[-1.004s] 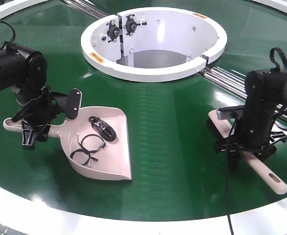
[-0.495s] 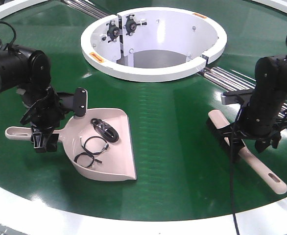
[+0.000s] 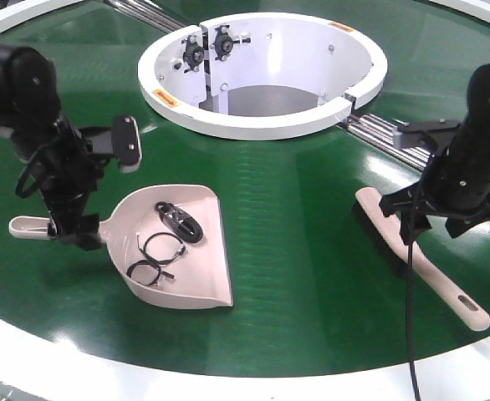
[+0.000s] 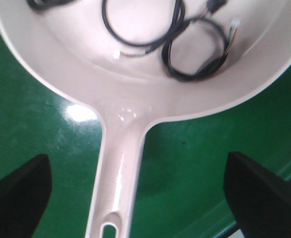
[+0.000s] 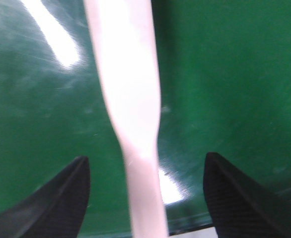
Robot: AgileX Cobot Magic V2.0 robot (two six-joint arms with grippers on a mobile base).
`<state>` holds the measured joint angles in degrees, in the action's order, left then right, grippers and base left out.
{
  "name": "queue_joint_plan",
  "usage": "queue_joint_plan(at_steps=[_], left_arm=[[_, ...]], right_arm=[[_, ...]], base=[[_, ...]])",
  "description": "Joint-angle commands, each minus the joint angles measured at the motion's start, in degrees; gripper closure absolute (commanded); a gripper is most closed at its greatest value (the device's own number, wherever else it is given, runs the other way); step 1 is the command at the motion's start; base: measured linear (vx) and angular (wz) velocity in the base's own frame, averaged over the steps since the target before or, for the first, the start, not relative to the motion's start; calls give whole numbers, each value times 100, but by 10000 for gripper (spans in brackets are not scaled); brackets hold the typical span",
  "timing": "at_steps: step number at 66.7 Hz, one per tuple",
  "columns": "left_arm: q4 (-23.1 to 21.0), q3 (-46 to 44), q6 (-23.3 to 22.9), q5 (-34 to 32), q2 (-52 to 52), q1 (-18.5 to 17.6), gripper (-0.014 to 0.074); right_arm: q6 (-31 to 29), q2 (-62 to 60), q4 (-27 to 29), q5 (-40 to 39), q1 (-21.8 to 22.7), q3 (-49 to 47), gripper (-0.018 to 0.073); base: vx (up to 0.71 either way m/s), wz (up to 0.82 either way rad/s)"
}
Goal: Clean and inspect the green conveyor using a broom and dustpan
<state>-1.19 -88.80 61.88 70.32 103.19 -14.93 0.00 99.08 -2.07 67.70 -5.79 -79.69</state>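
The dustpan (image 3: 196,261) lies flat on the green conveyor (image 3: 312,217), with its slotted handle (image 3: 26,225) pointing left. My left gripper (image 3: 74,234) hovers open above that handle. In the left wrist view the handle (image 4: 120,168) runs between the wide-apart fingers (image 4: 17,198) without touching them. The broom (image 3: 421,266) lies at the right, black bristles (image 3: 377,227) at its far end. My right gripper (image 3: 433,224) hangs open over its handle. In the right wrist view the handle (image 5: 130,99) is blurred and passes between the spread fingers (image 5: 53,198).
Black cable loops (image 3: 155,253) and a black bundled cable (image 3: 178,220) lie inside the dustpan. A white ring (image 3: 262,125) surrounds the central opening, with chrome rails (image 3: 383,134) running to its right. The white outer rim (image 3: 228,380) borders the near edge.
Both arms have risen off the handles. The left gripper lifted above the dustpan handle after the pan slid slightly right. The right arm moved up and rightward; the broom stays put.
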Motion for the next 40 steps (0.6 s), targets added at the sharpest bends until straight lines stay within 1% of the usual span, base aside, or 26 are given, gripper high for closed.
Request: queue_joint_plan(at_steps=[1, 7, 19, 27, 35, 40], left_arm=[[-333, -149, -311, 119, -611, -27, -12], [-544, -149, -634, 64, -872, -27, 19], [-1164, -149, -1334, -150, -1438, -27, 68], [-1182, -149, -1787, -162, -1775, -27, 76], [-1163, -149, -2295, -120, -2177, 2, 76], [-1182, -149, -2571, 49, -2436, 2, 76]], right_arm=[[-102, -583, 266, -40, -14, -128, 82], [-195, -969, 333, -85, -130, -128, 82], [-196, -1831, 121, -229, -466, -128, 82], [-143, -2502, 80, -378, -587, -128, 82], [-124, -3227, 126, -623, -587, -113, 82], [-124, -3686, 126, -688, -587, -113, 82]], base=[[0, 0], [0, 0], [0, 0], [0, 0], [0, 0], [0, 0]])
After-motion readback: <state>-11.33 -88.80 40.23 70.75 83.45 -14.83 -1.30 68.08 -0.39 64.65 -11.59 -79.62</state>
